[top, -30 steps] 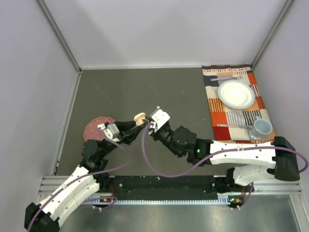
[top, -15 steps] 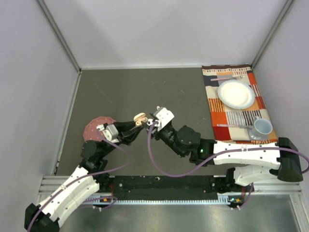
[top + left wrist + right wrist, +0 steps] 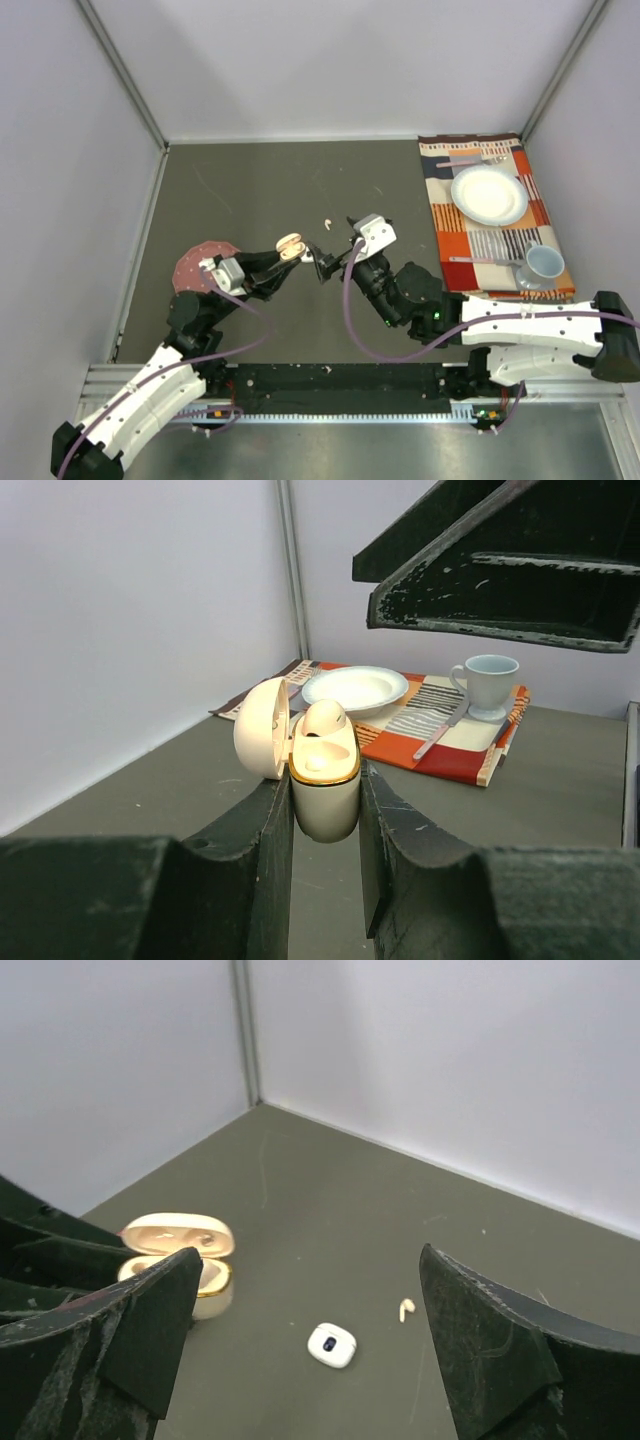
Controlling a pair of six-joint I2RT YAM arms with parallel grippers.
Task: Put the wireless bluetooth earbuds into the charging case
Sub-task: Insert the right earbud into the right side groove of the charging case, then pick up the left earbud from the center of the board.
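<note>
So the left hand (image 3: 325, 795) is clamped on the charging case (image 3: 325, 798), holding it upright well above the worktop (image 3: 250, 190), one finger on each side of the body. The case is pale peach with a gold rim. Its lid (image 3: 262, 727) is flipped open to the left in the left wrist view. There's a peach earbud (image 3: 322, 721) sitting in the far slot with its rounded top poking above the rim. I can't really tell what's in the near slot.

The right hand (image 3: 310, 1258) is spread wide open with nothing in it. It's just to the right of the case in the top view, close to it but not touching. From the left wrist camera you can see its black fingers hanging above and beyond the case.

Further out on the worktop there's a loose earbud (image 3: 406, 1309) lying flat, and near it a small white case (image 3: 331, 1344) that's closed, the two a little apart.

Off at the right side there's a striped placemat (image 3: 440, 190) with a white plate (image 3: 489, 195), a cup (image 3: 543, 265) and some cutlery on it, well away from both hands.
</note>
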